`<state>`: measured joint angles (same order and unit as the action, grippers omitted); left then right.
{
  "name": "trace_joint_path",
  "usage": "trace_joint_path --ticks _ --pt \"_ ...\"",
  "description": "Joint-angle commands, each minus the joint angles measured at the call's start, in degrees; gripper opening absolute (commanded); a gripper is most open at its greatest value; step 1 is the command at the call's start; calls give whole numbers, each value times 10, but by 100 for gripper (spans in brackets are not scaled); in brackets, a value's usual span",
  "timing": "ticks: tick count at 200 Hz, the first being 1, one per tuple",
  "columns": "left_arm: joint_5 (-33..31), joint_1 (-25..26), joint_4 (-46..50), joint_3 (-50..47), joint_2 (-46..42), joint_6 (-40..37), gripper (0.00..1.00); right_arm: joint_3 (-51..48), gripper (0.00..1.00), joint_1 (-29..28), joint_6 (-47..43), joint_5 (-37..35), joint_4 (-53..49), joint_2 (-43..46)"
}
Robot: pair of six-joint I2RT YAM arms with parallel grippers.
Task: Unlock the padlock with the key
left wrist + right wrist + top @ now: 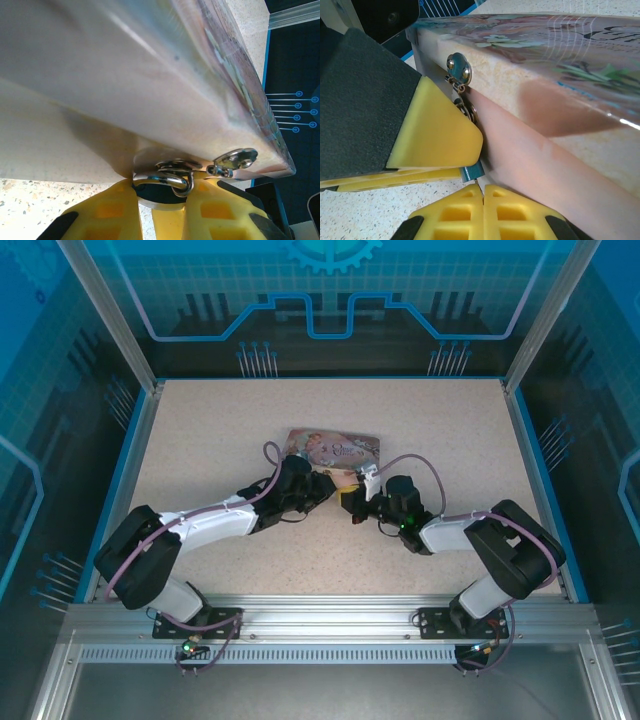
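Closing in on the keyhole, we're at the insertion step. Our left gripper (325,487) is clamped around the padlock (471,173). Its small blue body peeks out below the yellow pad, right up against the near side wall of the pink tin (335,448). From the left wrist we see the silvery shackle (175,179) threaded through the tin's hasp (235,160), so the lock hangs at the tin's near edge, around the middle of the table (200,420).

Our right gripper (483,194) comes in from the right, fingers pressed tight together. A thin dark sliver pokes out of the seam between them: that's the key (479,186), its tip just under the padlock. Is it in the slot? We can't tell, because the gap is tiny and the left pad hides much of the body.

The shackle looks unsprung, so the unlock is ahead of us. As we judge it, the next move is a fine nudge to line the key up with the keyway. Then comes a straight push home and a wrist twist while the left holds the body steady. Any sideways slip and that speck of a key could skew in the pinch.
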<state>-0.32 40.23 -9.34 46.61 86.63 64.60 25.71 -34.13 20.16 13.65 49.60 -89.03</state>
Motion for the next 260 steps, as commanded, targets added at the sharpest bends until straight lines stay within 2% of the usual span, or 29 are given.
trace_joint_path --ticks 1,260 --pt "73 26 -51 9 6 -10 4 7 0 -20 18 14 73 21" --pt "51 23 -40 -1 -17 -14 4 0 0 -30 20 0 52 24"
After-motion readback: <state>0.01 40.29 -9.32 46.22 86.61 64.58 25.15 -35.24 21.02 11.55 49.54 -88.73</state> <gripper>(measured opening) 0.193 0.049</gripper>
